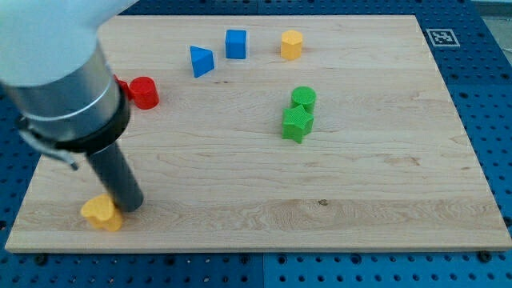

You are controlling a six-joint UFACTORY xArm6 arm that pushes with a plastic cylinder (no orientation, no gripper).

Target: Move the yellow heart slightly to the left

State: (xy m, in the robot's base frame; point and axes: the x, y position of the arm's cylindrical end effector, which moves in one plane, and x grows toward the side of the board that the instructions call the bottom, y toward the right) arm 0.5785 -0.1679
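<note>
Wooden board [360, 200] — two yellow, two green blocks.

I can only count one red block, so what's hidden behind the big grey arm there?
A second red piece peeks out at the grey arm edge, beside the red cylinder. Its shape is covered. My tip touches the yellow heart.

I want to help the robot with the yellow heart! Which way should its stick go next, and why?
Probably a short, gentle slide toward the view's left. My tip sits right against the right side of the yellow heart, so pushing left should nudge it that way. Keep it small: the heart is already near the wooden board's bottom-left corner.
</note>
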